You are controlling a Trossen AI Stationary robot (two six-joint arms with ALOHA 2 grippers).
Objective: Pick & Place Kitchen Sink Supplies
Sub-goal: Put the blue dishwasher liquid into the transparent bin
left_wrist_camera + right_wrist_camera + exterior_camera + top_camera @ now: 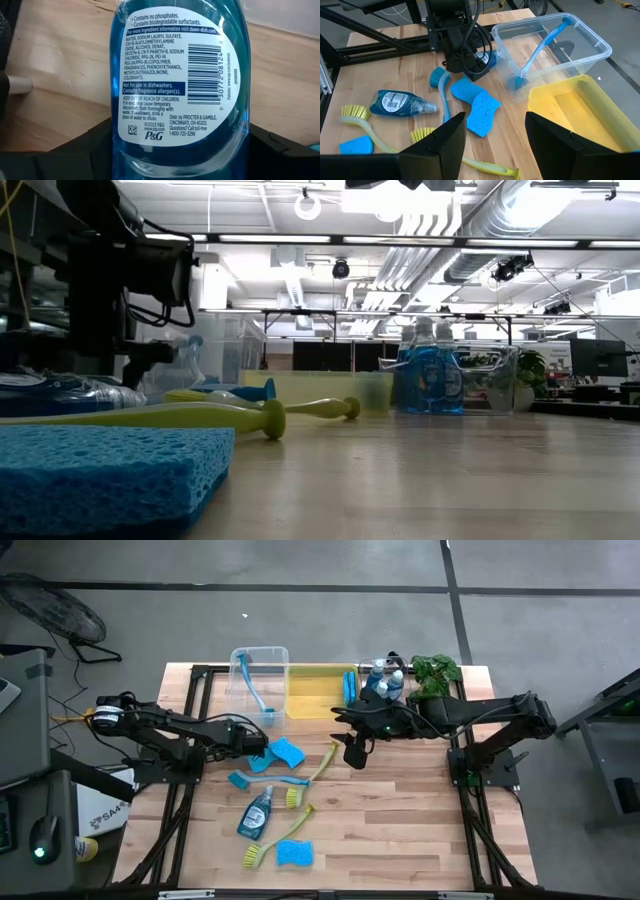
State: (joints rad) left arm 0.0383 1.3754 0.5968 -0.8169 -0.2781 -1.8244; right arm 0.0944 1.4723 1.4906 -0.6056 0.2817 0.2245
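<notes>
A clear bottle of blue dish soap (180, 65) lies on the wooden table with its back label up. My left gripper (257, 741) stands over it, pointing steeply down and shut on it. A second soap bottle (256, 815) lies nearer the front. Around it lie blue sponges (287, 751) (294, 853), a blue brush (262, 783) and yellow-green brushes (312, 772) (278, 840). My right gripper (495, 145) hangs open above the table's middle, holding nothing. My left gripper pinches the bottle's body between its two fingers, one on each narrow side (235, 150), at the foot of the back label. The fingers come from above, slanting down, and lie across the bottle. The bottle lies flat on the table.
At the far edge stand a clear bin (282, 652) with a blue brush in it, a yellow bin (320, 690), upright soap bottles (385, 680) and a green plant (437, 672). The table's right half is bare wood (420, 810).
</notes>
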